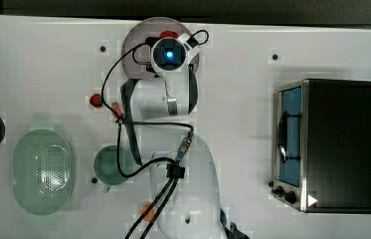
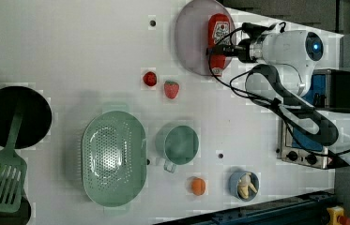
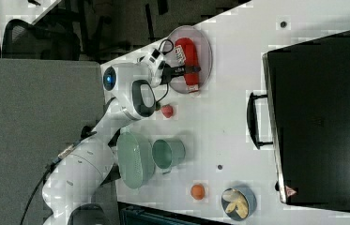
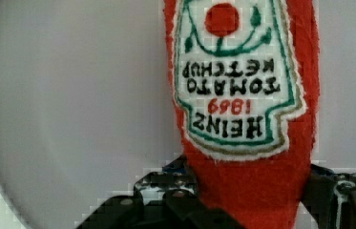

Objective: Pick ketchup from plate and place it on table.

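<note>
I have the gripper (image 4: 249,200) clamped on the ketchup (image 4: 242,95) — it lies on the plate (image 4: 70,119), lift and table (image 2: 69,47) placement remain.

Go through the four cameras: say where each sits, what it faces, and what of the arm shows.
Top view: overhead, looking down; arm covers most of the plate.
Left view: high, over the basket's side; arm reaches in from the left view's right to the ketchup.
Right view: high, opposite side; arm, oven top.
Wrist view: close above the ketchup, fingers flanking it.
Left and right views share ketchup, cup, orange.

The ketchup (image 4: 245,95) runs off the frame, its cap end hidden.
</note>
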`<action>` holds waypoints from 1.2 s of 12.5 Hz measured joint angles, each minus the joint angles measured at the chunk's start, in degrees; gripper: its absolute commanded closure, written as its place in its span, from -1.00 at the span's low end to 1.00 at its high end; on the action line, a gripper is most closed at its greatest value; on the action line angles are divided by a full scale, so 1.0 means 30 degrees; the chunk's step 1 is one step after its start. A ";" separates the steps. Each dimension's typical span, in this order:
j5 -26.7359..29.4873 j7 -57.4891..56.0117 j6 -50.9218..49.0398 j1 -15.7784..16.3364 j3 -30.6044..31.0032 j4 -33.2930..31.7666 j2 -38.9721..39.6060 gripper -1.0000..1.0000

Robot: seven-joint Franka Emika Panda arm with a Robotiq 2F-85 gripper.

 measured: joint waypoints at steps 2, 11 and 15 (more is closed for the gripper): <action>0.0070 0.0000 -0.0019 0.0063 -0.0056 0.0075 -0.0047 -0.20; 0.2609 0.0000 -0.6145 -0.0033 -0.0148 -0.0019 -0.5502 -0.20; 0.2839 0.0000 -1.1676 -0.0295 -0.0284 -0.0093 -1.0368 -0.20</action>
